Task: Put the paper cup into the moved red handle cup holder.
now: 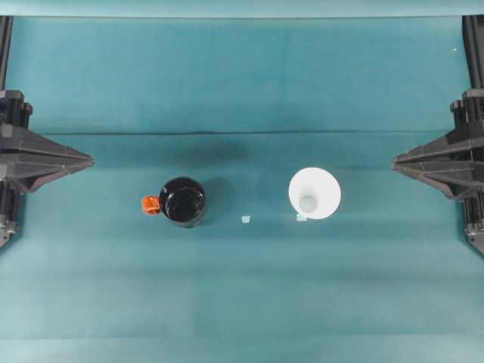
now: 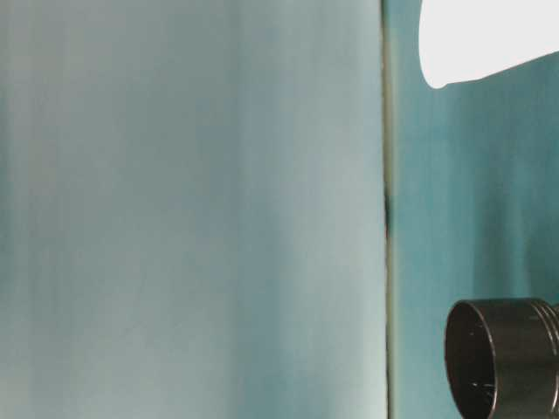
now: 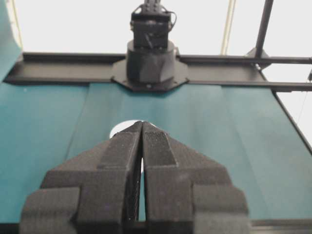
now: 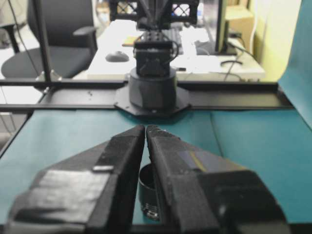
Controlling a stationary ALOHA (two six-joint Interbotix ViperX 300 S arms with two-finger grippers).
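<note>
paper cup [image 1: 314, 193] stands well apart from the closed, empty right tool [image 1: 396, 161]; left tool [image 1: 89, 160] likewise closed, empty.

In the left wrist view the closed left gripper [image 3: 142, 127] hides most of the cup [image 3: 121, 128]; a white arc shows at its 10 o'clock. In the right wrist view the right gripper [image 4: 146, 130] covers the holder [image 4: 147, 187], except a dark part between the fingers. The table-level view cuts off both the cup [image 2: 489, 39] and the holder [image 2: 502, 358]. Two small pale scraps [image 1: 246, 219] on the cloth [image 1: 242, 91] are too small to tell.
</note>
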